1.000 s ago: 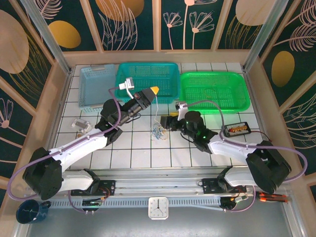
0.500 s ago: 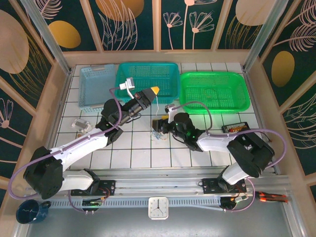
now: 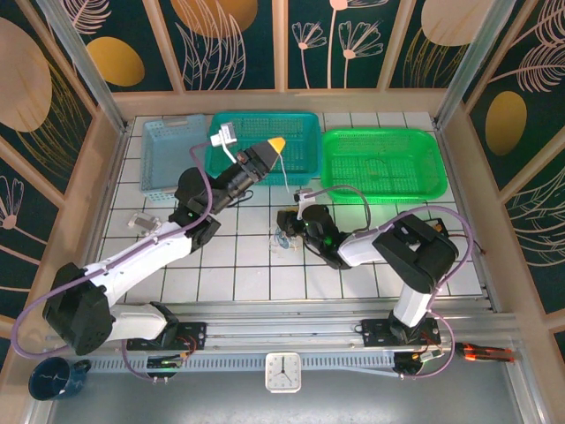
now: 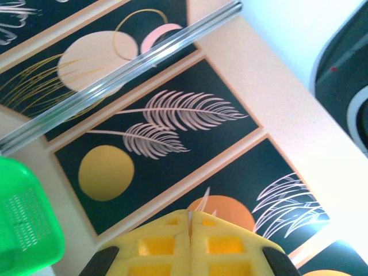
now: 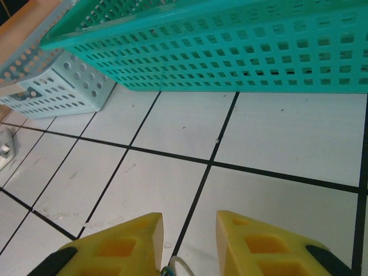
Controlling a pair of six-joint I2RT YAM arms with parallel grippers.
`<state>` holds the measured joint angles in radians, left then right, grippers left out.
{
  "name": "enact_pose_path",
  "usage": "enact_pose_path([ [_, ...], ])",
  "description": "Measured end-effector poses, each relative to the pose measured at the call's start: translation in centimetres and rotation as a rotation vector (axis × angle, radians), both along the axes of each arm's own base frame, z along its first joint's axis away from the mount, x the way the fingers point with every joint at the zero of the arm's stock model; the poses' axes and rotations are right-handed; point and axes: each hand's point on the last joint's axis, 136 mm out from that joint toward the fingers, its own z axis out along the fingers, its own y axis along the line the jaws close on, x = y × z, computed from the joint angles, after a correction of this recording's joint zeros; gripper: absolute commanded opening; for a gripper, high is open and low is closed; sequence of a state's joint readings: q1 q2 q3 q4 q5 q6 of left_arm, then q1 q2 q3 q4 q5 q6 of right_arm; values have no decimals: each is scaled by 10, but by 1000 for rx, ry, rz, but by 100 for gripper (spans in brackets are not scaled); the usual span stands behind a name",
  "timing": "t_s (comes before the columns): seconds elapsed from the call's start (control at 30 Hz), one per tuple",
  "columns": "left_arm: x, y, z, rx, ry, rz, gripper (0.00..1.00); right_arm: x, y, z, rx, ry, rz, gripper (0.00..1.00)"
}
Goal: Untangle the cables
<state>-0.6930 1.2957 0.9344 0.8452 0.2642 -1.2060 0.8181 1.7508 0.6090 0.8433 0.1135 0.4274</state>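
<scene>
— Is any writing showing on the white tiled table (image 3: 221,265)?
— A small white square clock (image 3: 282,371) is sitting at the table's near edge, its numerals too small to read.
— And from the left?
— A pale blue perforated plastic basket (image 3: 172,155) (image 5: 63,86) is lying at the far left. The left gripper (image 3: 276,143) (image 4: 188,215) is hovering over the teal perforated plastic basket (image 3: 300,132) (image 5: 230,52), its yellow fingers (image 4: 155,244) pressing together on a whitish strand (image 3: 283,190) that is hanging clear of the knot.
— The knot?
— The thin blue, whitish and yellowish cables (image 3: 282,238) (image 5: 175,265) are lying bunched in a small tangle on the tiles, in front of the teal basket. The right gripper (image 3: 284,221) (image 5: 190,217) is reaching low at them, jaws narrowly apart with a loop between; whether it is gripping, I cannot tell. A bright green perforated plastic basket (image 3: 381,163) is resting to the right.
</scene>
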Motion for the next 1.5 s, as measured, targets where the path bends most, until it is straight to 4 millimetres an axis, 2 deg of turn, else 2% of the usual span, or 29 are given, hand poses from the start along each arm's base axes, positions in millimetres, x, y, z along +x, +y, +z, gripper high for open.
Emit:
enact_pose_path([
  [0.27, -10, 2, 76, -77, -116, -24, 0, 3, -3, -10, 14, 13, -36, 26],
  [0.53, -15, 7, 128, -73, -222, 5, 0, 1, -8, -24, 5, 46, -54, 26],
  [0.67, -8, 20, 153, -78, -268, 53, 0, 1, -10, -28, 1, 55, -65, 26],
  [0.83, 14, 42, 179, -76, -306, 136, 0, 0, -11, -32, 6, 67, -72, 27],
  [0.97, 30, 56, 192, -48, -327, 198, 0, 0, -11, -33, 6, 70, -72, 32],
  [1.2, 60, 94, 203, 56, -350, 363, 0, -2, -6, -34, -2, 91, -41, 50],
  [1.37, 91, 133, 190, 148, -319, 514, 0, 4, 3, -16, 12, 88, -15, 58],
  [1.5, 118, 172, 171, 222, -274, 647, 0, 12, 10, 5, 42, 75, 2, 62],
])
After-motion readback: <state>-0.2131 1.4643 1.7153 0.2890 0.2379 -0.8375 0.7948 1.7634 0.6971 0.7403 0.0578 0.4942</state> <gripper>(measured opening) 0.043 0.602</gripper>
